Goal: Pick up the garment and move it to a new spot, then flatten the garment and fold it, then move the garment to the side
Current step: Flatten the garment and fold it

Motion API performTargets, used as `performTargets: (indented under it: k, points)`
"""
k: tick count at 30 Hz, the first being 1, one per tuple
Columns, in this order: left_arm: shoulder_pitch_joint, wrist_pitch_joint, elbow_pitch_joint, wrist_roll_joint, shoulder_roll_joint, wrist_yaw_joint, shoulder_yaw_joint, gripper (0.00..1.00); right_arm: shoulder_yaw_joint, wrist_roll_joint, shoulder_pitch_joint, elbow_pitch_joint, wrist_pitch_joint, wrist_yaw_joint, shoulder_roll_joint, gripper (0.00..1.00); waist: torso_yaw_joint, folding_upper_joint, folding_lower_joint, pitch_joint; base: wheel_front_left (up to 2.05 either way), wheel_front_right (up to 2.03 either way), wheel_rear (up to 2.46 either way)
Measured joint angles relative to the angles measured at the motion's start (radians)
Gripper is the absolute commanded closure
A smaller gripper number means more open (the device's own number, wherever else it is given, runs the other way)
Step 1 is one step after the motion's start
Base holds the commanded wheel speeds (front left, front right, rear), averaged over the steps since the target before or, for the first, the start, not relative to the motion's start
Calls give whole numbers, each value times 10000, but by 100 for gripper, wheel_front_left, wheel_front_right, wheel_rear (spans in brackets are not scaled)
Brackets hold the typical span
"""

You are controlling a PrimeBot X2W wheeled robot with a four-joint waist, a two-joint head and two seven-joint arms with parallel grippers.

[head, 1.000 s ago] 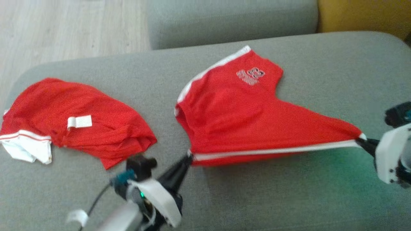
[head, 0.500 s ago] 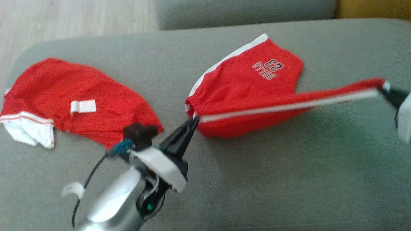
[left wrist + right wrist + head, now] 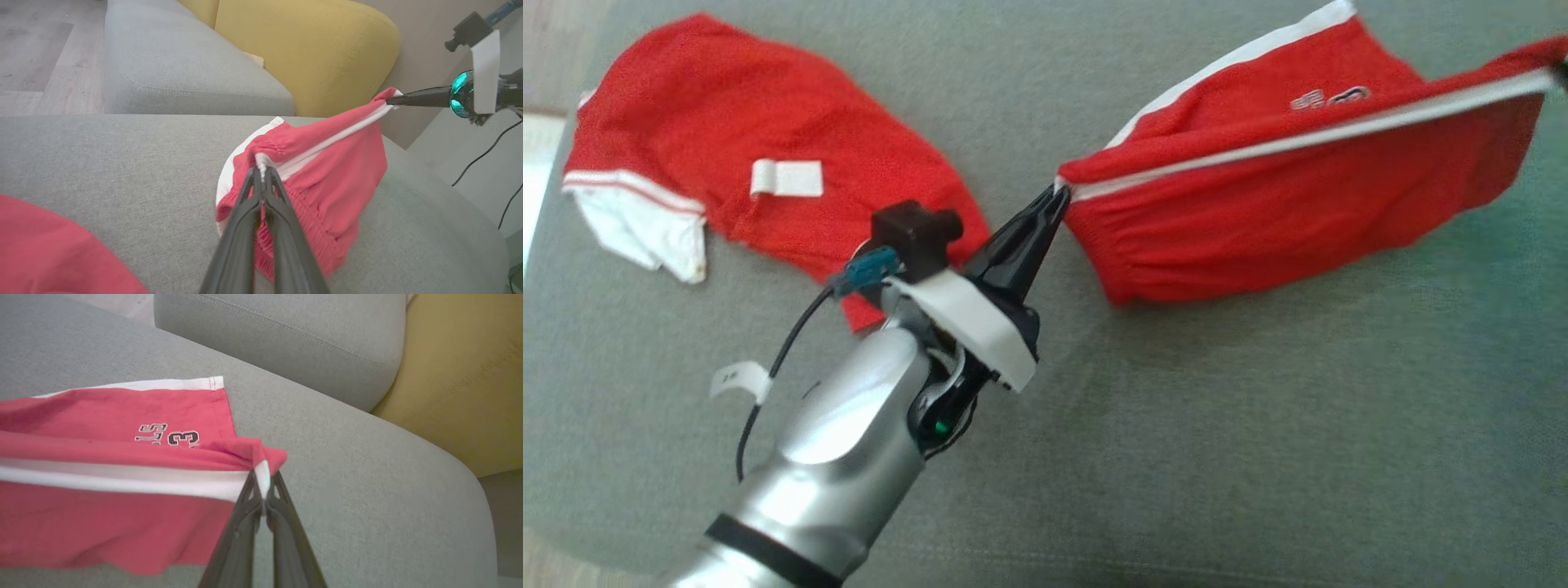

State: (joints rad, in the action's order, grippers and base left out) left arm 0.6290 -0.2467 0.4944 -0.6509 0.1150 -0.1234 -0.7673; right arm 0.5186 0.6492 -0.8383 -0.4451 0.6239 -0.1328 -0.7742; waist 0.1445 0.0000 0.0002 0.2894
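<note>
The left gripper (image 3: pixel 1055 196) and right gripper (image 3: pixel 261 484) each pinch a corner of the red shorts (image 3: pixel 1282 220), stretched taut at the head view's upper right. Both bites look thin; extra pull could slip one free

Soft daylight, slight motion blur

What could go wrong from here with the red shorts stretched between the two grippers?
The left gripper and right gripper each pinch only a small bit of the red shorts at the white-striped edge, so a corner might slip out. The loose lower half hangs toward the cushion and could crumple when laid down. The other red garment lies close to the left arm and may get dragged.
</note>
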Motion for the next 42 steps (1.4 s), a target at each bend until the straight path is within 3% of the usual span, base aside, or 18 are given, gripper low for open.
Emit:
performTargets:
  k: [6, 23, 24, 25, 27, 34, 36, 42]
  points:
    - [680, -15, 389, 0, -318, -8, -138, 100, 416, -182, -984, -454, 205, 0, 27, 100, 513, 0, 0, 651, 0, 0, 0]
    - [1819, -29, 669, 157, -750, -12, -393, 100, 1732, -531, -3016, -1524, -52, 2, 21, 100, 1130, 0, 0, 2036, 0, 0, 0]
    - [1822, -29, 675, 157, -752, -12, -424, 98, 1837, -614, -3083, -1546, -253, 2, 21, 51, 1146, 0, -1, 2066, 0, 0, 0]
    - [1828, -29, 688, 157, -759, -12, -468, 44, 1891, -683, -3158, -1607, -437, 2, 27, 0, 1161, 0, -1, 2089, 0, 0, 0]
    - [1853, -29, 669, 148, -763, -12, -558, 0, 2044, -840, -3338, -1822, -790, 2, 31, 0, 1175, -1, -1, 2120, 0, 0, 0]
    - [1919, -29, 663, 163, -780, -12, -362, 0, 1923, -859, -3488, -2867, -2142, 2, 332, 0, 1071, 0, -2, 1858, 0, 0, 0]
    - [1860, -29, 761, 278, -757, -12, -192, 0, 1576, -729, -3347, -3206, -3116, 2, 571, 0, 976, 0, -2, 1573, 0, 0, 0]
    - [848, -29, 752, 525, -531, 8, 1093, 0, 633, 155, -2248, -3561, -5091, 2, 1446, 0, 676, 0, -3, 723, 0, 0, 0]
